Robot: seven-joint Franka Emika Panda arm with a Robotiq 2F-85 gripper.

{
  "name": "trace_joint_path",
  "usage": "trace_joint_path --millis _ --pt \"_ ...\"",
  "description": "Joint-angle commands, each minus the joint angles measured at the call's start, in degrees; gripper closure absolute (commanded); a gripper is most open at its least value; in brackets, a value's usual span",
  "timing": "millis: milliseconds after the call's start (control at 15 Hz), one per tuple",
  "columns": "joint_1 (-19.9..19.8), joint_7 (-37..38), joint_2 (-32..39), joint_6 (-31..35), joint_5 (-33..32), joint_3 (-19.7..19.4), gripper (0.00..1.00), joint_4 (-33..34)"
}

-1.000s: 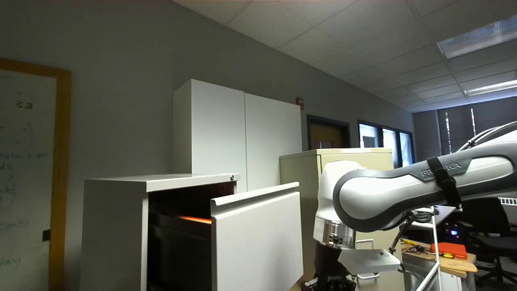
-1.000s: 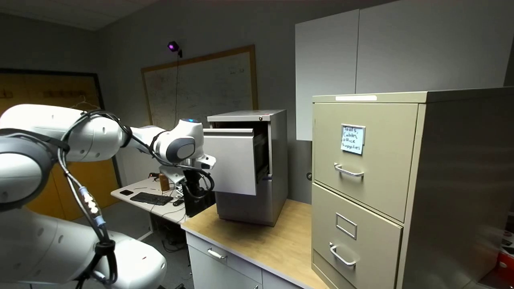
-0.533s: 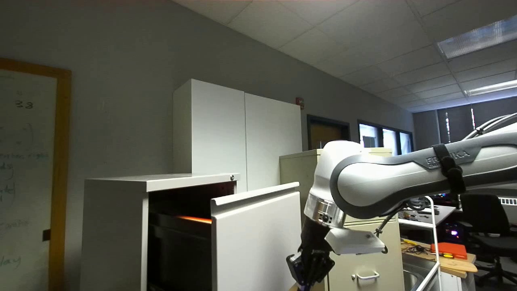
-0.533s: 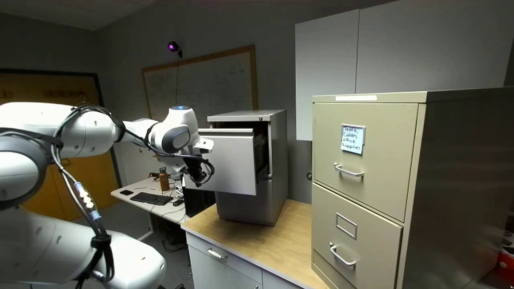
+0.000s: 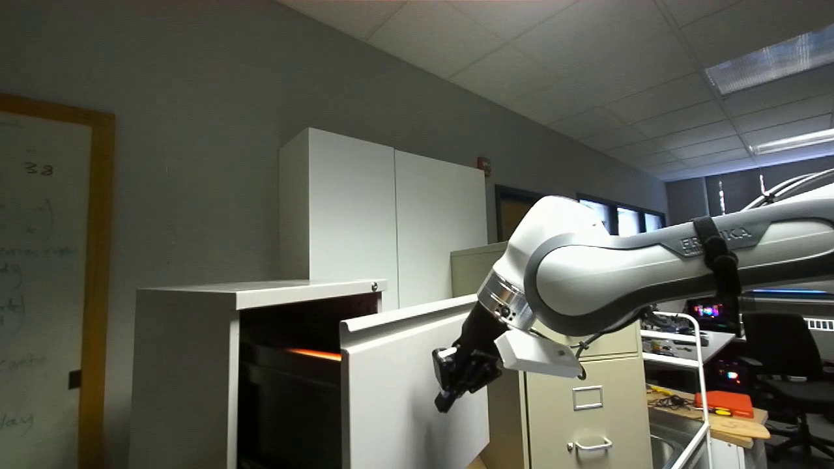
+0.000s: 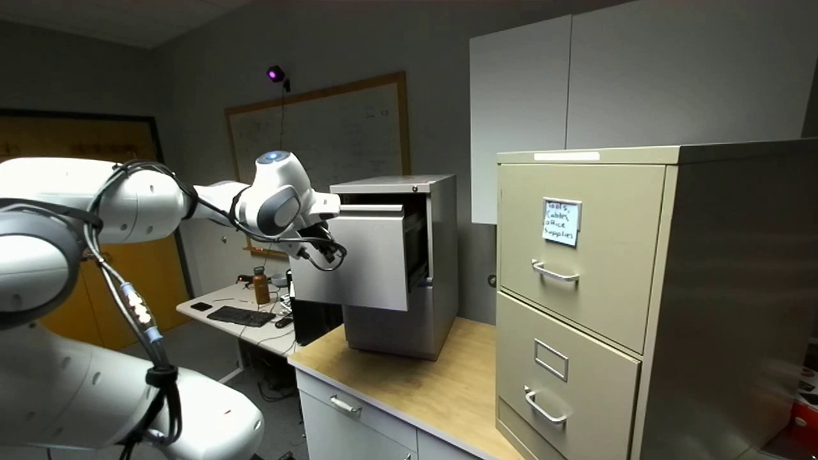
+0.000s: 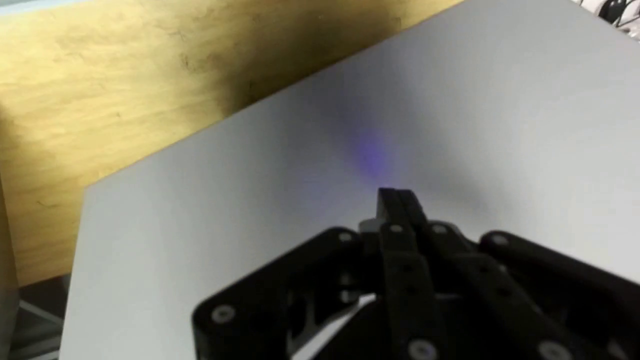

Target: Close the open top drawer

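Observation:
The top drawer's flat white front (image 5: 410, 391) stands pulled well out from its cabinet (image 5: 182, 378), and a dark interior with an orange-lit edge shows behind it. In an exterior view my gripper (image 5: 444, 402) is in front of that panel, tilted with its tips pointing down and toward it. The wrist view has the black fingertips (image 7: 392, 200) pressed together, with nothing between them, over the grey-white drawer front (image 7: 210, 215). A shadow and a violet glow lie on the panel beyond the tips; whether they touch it I cannot tell. In an exterior view the arm hides part of the drawer front (image 6: 374, 268) and most of the gripper.
The white cabinet sits on a wooden worktop (image 6: 409, 377). Beside it rises a beige filing cabinet (image 6: 613, 223) with handled drawers. A tall white cupboard (image 5: 352, 215) is at the back, and a desk (image 6: 211, 303) with keyboard and bottle is behind the arm.
My gripper has risen and swung from pointing nearly straight down to a tilt toward the drawer front, coming nearer to it. The drawer has not moved.

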Motion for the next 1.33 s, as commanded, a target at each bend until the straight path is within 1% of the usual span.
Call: trace_joint_path --millis 0,267,667,933,1267 --pt "-0.21 1.64 3.71 4.86 -0.88 1.26 1.00 3.80" --pt "-0.19 2.01 6.34 7.19 -1.41 2.04 1.00 6.12" --pt "-1.01 3.81 9.86 8.65 -4.28 4.50 1.00 12.08" --pt "-1.43 5.32 12.63 7.88 -6.81 5.26 1.00 17.76" --pt "-2.61 6.84 19.23 7.43 -9.07 5.46 1.00 25.02"
